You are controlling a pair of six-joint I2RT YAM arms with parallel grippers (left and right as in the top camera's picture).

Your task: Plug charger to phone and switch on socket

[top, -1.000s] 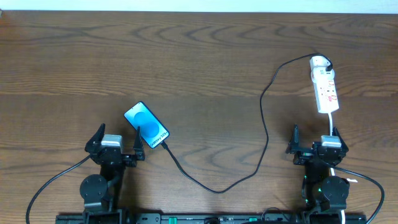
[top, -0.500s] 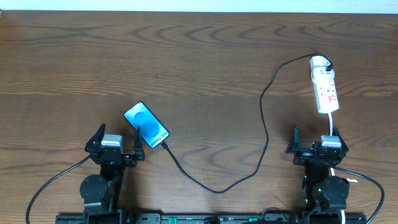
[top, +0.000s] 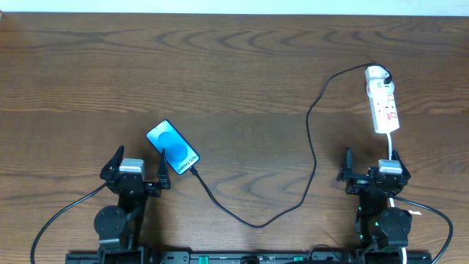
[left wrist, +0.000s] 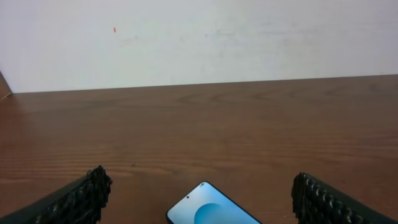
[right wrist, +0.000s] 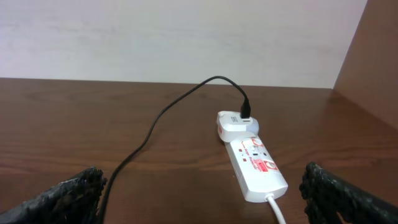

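Note:
The phone [top: 173, 147] lies screen up on the table, tilted, just ahead of my left gripper [top: 137, 167]; its top corner shows in the left wrist view [left wrist: 213, 211]. The black charger cable [top: 314, 158] runs from the phone's lower end across the table to a white adapter on the far end of the socket strip [top: 382, 100]. In the right wrist view the socket [right wrist: 256, 165] lies ahead and the cable [right wrist: 166, 112] curves to its adapter. My left gripper [left wrist: 199, 199] is open and empty. My right gripper [top: 371, 167] [right wrist: 202, 193] is open and empty, just short of the strip.
The strip's white cord [top: 390, 147] runs back toward the right arm. A pale wall [left wrist: 199, 37] stands beyond the table's far edge. A brown panel [right wrist: 373, 56] rises at the right of the right wrist view.

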